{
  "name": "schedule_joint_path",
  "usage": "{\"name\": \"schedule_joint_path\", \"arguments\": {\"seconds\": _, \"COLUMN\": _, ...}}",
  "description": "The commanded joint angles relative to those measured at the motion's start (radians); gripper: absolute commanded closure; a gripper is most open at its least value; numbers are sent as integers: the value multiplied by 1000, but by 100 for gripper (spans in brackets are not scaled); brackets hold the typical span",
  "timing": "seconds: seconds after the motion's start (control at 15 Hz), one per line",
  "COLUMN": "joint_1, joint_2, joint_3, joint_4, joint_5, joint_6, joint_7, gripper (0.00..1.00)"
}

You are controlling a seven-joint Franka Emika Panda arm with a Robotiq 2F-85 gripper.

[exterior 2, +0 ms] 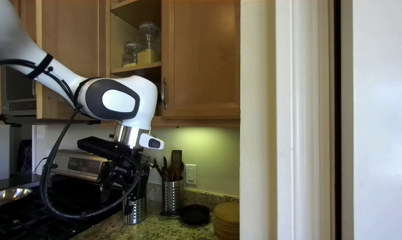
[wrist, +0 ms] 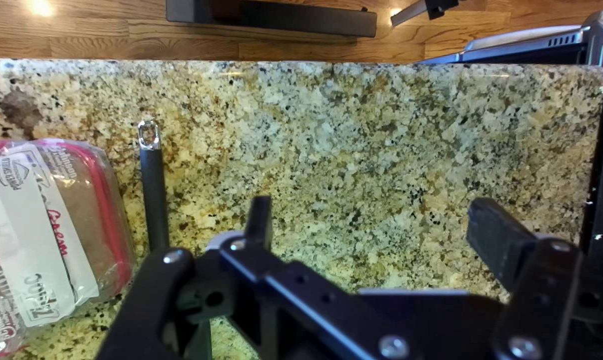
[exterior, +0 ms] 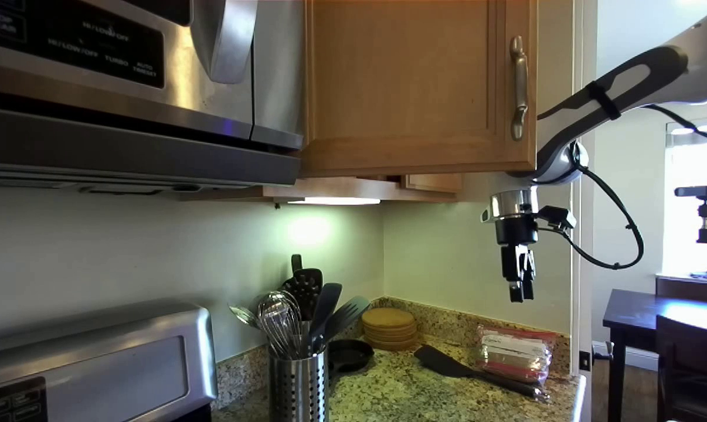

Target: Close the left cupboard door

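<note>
The left cupboard door (exterior: 406,82) is honey-coloured wood with a silver handle (exterior: 519,88) along its right edge. It stands open, swung outward. In an exterior view its inner face (exterior 2: 71,43) shows at the left of the open shelves (exterior 2: 136,68). The matching right door (exterior 2: 201,60) appears shut. My gripper (exterior: 520,293) points down, below and to the right of the left door's lower corner, apart from it. It also shows in an exterior view (exterior 2: 117,201). In the wrist view the gripper (wrist: 370,212) is open and empty above the counter; the door is out of view there.
The left door hides part of my arm in an exterior view. A microwave (exterior: 213,111) adjoins the door's hinge side. On the granite counter (wrist: 356,125) are a utensil holder (exterior: 298,387), a plastic bag (wrist: 81,220), a spatula (wrist: 154,195) and a small skillet (exterior 2: 194,215).
</note>
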Motion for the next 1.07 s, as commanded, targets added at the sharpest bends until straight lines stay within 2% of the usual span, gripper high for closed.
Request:
{"name": "schedule_joint_path", "arguments": {"seconds": 0.0, "joint_1": -39, "joint_2": -66, "joint_3": 30, "joint_4": -40, "joint_5": -20, "joint_6": 29, "joint_7": 40, "gripper": 0}}
{"name": "schedule_joint_path", "arguments": {"seconds": 0.47, "joint_1": -75, "joint_2": -219, "joint_3": 35, "joint_4": -84, "joint_5": -23, "joint_6": 34, "joint_7": 46, "gripper": 0}}
{"name": "schedule_joint_path", "arguments": {"seconds": 0.73, "joint_1": -69, "joint_2": -299, "joint_3": 41, "joint_4": -115, "joint_5": -25, "joint_6": 46, "joint_7": 41, "gripper": 0}}
{"name": "schedule_joint_path", "arguments": {"seconds": 0.87, "joint_1": -67, "joint_2": -325, "joint_3": 40, "joint_4": -131, "joint_5": -30, "joint_6": 58, "joint_7": 30, "gripper": 0}}
{"name": "schedule_joint_path", "arguments": {"seconds": 0.93, "joint_1": -53, "joint_2": -266, "joint_3": 29, "joint_4": -76, "joint_5": -13, "joint_6": 13, "joint_7": 25, "gripper": 0}}
{"name": "schedule_joint_path", "arguments": {"seconds": 1.0, "joint_1": -52, "joint_2": -278, "joint_3": 29, "joint_4": -84, "joint_5": -15, "joint_6": 18, "joint_7": 26, "gripper": 0}}
